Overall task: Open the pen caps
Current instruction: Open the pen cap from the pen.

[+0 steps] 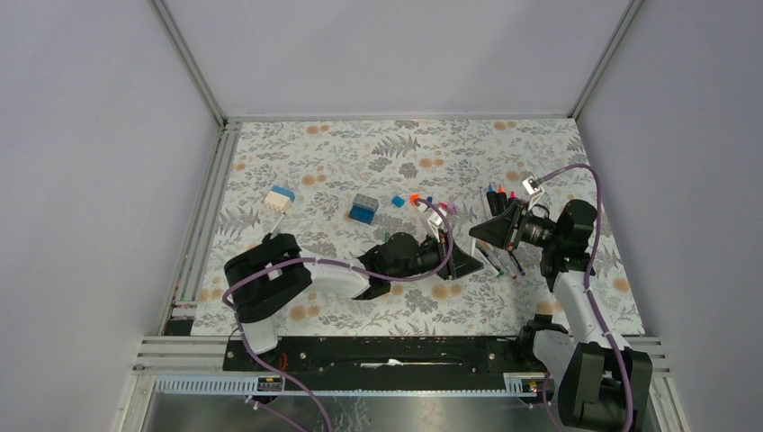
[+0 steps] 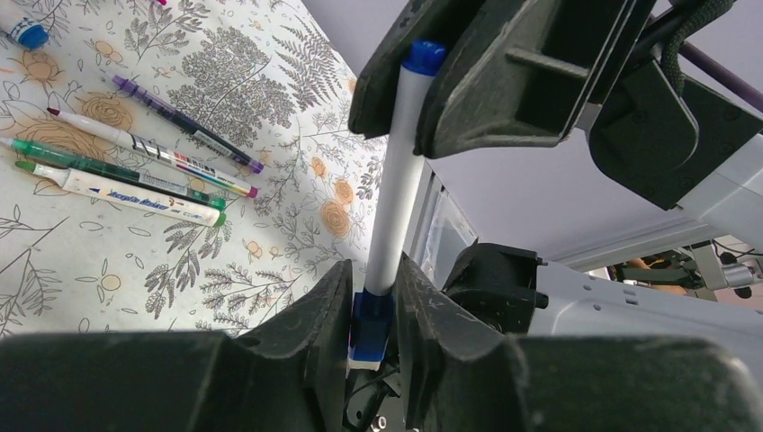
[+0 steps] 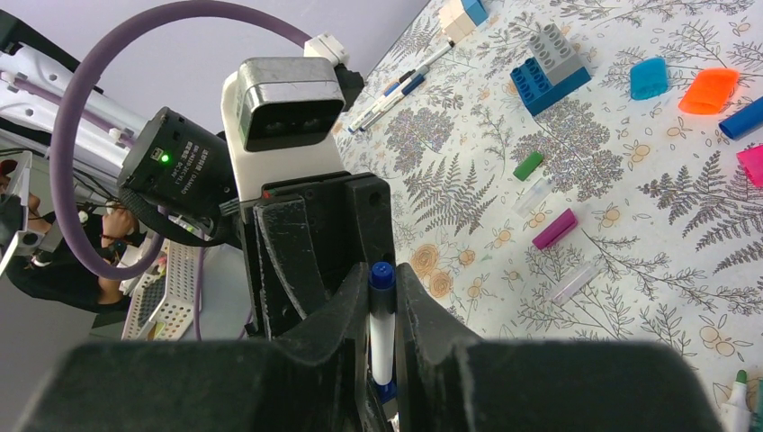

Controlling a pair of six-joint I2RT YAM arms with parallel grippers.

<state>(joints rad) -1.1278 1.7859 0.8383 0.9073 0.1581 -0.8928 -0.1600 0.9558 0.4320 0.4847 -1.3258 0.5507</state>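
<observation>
A white pen (image 2: 396,180) with blue ends spans the gap between my two grippers above the floral mat. In the left wrist view my left gripper (image 2: 372,310) is part open around the pen's blue cap (image 2: 370,317), its fingers (image 2: 319,310) on both sides. My right gripper (image 3: 382,315) is shut on the pen's barrel (image 3: 381,337), and a blue end (image 3: 381,274) pokes out past its fingertips. From above, the left gripper (image 1: 471,261) and right gripper (image 1: 481,232) meet tip to tip right of the mat's middle. Loose caps lie on the mat: light blue (image 3: 649,77), orange (image 3: 711,90), green (image 3: 528,166), magenta (image 3: 554,229).
A blue-and-grey block (image 3: 551,67) and a white-and-blue block (image 1: 280,198) sit farther back on the mat. Several uncapped pens (image 2: 135,193) lie in a row below the grippers, and more pens (image 1: 499,198) lie by the right arm. Walls close in the mat's back and sides.
</observation>
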